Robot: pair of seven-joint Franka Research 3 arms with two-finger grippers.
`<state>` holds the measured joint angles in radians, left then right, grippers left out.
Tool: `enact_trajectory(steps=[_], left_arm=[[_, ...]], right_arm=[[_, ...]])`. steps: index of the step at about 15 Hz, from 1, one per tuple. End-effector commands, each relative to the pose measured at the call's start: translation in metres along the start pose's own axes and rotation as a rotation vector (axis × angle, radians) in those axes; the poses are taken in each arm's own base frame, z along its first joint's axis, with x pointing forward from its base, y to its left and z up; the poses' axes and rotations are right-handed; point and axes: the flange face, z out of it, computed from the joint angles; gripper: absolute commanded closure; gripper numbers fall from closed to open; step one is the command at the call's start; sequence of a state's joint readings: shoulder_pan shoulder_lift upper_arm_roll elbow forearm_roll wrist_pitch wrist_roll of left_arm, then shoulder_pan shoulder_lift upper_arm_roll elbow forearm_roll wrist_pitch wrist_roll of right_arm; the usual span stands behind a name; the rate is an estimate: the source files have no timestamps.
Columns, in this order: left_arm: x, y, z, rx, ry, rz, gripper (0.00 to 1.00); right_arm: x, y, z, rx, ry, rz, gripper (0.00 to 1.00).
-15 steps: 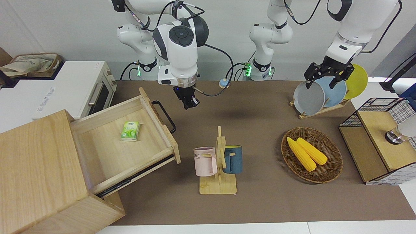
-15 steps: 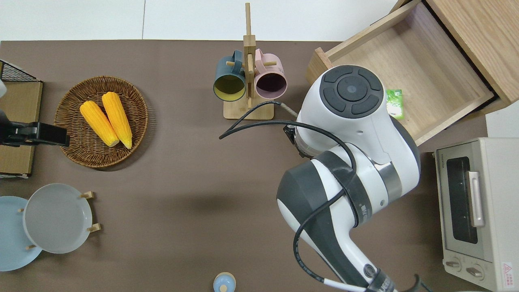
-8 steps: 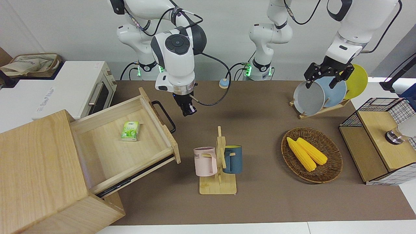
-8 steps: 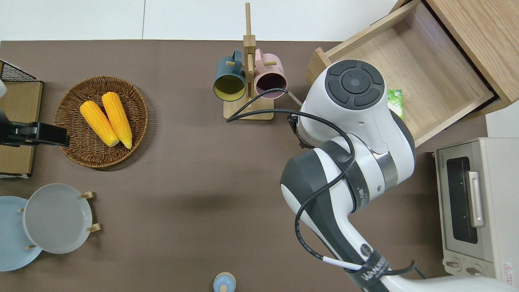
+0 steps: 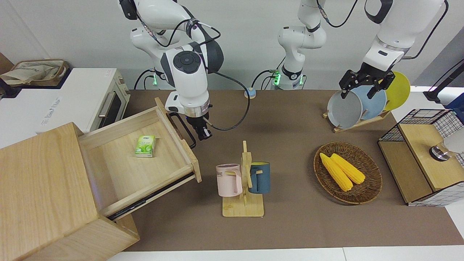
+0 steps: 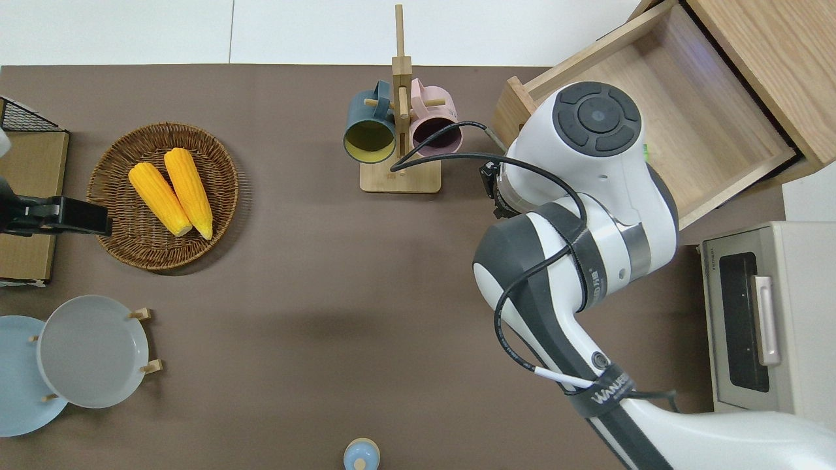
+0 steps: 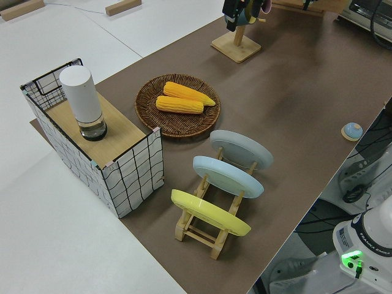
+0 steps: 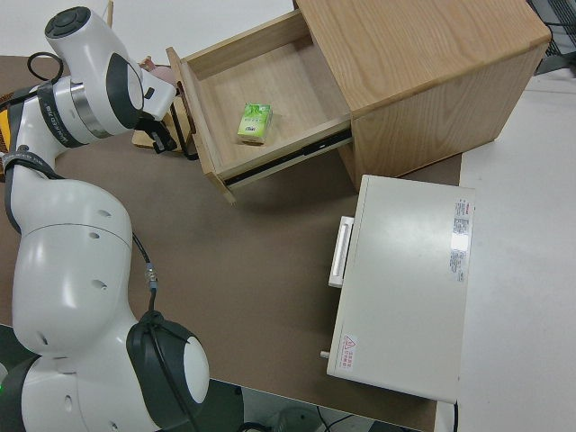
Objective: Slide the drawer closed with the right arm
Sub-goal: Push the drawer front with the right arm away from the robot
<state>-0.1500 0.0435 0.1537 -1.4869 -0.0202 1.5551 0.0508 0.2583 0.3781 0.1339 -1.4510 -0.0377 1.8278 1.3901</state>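
The drawer (image 5: 139, 159) stands pulled well out of the light-wood cabinet (image 5: 43, 192) at the right arm's end of the bench (image 5: 290, 224), its shallow tray bare except for a small green packet (image 5: 145, 145). Its front panel carries a black metal bar handle (image 5: 184, 129), a thin loop that stands off the wood.

The right pincer (image 5: 203, 135) hangs low just beside that handle, pointing down; its fingers are together. Its place next to the front panel looks chosen so it can press flat against the wood and push the drawer in along its runners, which probably suits a sliding tray better than gripping the bar.

The wooden mug rack (image 5: 243, 185), with a pink mug (image 5: 228, 180) and a dark blue mug (image 5: 259, 177), stands close by, farther from the robots, so the arm has little room to swing.

The left arm is parked, its pincer (image 5: 364, 85) apart with nothing in it.
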Motion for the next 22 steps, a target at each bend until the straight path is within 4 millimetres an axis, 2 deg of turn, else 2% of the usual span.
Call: enact_trajectory(steps=[1, 6, 13, 20, 22], left_arm=[[0.004, 0.0, -0.002, 0.016, 0.007, 0.008, 0.0], [0.004, 0.0, -0.002, 0.016, 0.007, 0.008, 0.0], [0.004, 0.0, -0.002, 0.016, 0.007, 0.008, 0.0], [0.004, 0.0, -0.002, 0.016, 0.007, 0.008, 0.0], [0.004, 0.0, -0.002, 0.016, 0.007, 0.008, 0.0]], right_arm=[[0.015, -0.008, 0.006, 0.035, 0.012, 0.019, 1.0], [0.045, -0.004, 0.013, 0.03, 0.014, 0.02, 1.0], [0.104, 0.008, 0.005, 0.052, 0.018, 0.026, 1.0], [0.143, 0.021, -0.003, 0.066, 0.025, -0.001, 1.0], [0.162, 0.029, -0.001, 0.062, 0.026, -0.023, 1.0]])
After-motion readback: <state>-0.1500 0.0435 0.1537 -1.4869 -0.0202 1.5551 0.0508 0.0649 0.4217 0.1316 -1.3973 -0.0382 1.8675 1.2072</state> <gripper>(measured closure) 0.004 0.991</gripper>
